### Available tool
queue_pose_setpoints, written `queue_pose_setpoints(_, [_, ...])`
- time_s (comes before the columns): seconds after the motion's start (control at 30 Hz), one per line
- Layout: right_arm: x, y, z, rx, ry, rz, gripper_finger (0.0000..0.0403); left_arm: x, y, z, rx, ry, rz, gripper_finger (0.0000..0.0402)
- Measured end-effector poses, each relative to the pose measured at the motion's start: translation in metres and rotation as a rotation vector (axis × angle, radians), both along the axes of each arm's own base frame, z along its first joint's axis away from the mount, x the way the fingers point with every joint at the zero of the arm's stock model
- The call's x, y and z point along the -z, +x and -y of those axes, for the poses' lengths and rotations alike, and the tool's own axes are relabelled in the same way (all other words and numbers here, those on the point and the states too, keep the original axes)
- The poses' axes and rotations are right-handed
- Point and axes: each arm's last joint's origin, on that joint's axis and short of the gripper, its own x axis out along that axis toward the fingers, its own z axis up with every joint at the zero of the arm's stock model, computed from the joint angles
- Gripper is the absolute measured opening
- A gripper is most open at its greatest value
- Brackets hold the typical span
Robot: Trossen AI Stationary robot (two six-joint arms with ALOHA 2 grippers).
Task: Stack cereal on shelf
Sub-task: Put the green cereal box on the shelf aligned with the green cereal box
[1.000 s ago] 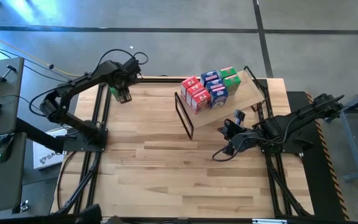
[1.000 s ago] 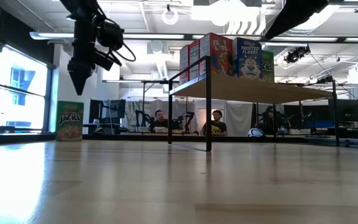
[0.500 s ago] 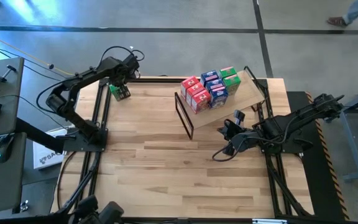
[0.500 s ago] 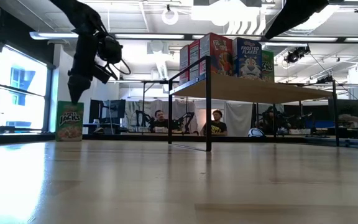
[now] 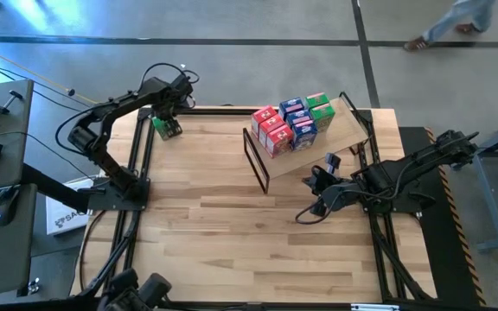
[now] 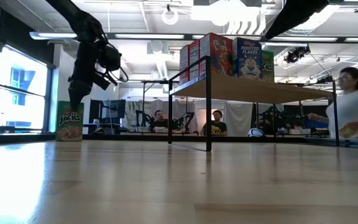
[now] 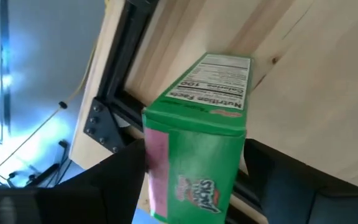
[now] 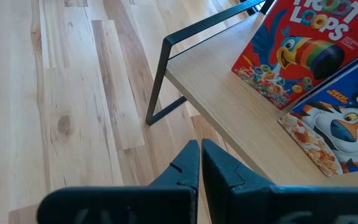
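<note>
A second ago the left gripper (image 5: pixel 168 119) was carried above the table's far left corner; it is now lowered over the lone green cereal box (image 5: pixel 166 128) standing upright there, and its fingers are spread to either side of the box rather than pinched on it, as is seen in the left wrist view (image 7: pixel 194 155). The box is not yet gripped or lifted, so the pick is judged to be just beginning. The shelf (image 5: pixel 340 125) is found well apart, toward the far right, with the other red, blue and green boxes (image 5: pixel 290 123) already lined up on it. The right gripper (image 8: pixel 200 163) is parked near the shelf's edge with its fingers pressed together, nothing held.
</note>
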Motion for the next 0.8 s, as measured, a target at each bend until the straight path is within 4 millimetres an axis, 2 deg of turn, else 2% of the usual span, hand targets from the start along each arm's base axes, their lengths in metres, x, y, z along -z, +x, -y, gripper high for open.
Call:
queue_pose_setpoints(0.23, [0.000,0.000,0.000,-0.005,0.011,-0.003,0.0000,0.002,0.003,0.002,0.005,-0.078,0.091,0.0209])
queue_pose_setpoints(0.37, [0.000,0.000,0.000,-0.005,0.011,-0.003,0.0000,0.002,0.003,0.006,0.014,-0.100,0.082,0.0172])
queue_pose_setpoints(0.53, [0.000,0.000,0.000,-0.006,0.010,-0.003,0.0000,-0.008,0.004,0.016,0.039,-0.097,0.082,0.0140])
queue_pose_setpoints(0.67, [0.000,0.000,0.000,-0.007,0.009,-0.004,0.0000,-0.022,0.006,0.031,0.067,-0.086,0.120,0.0135])
queue_pose_setpoints(0.8, [0.000,0.000,0.000,-0.011,0.013,-0.006,0.0000,-0.036,0.015,0.057,0.090,-0.116,0.201,0.0134])
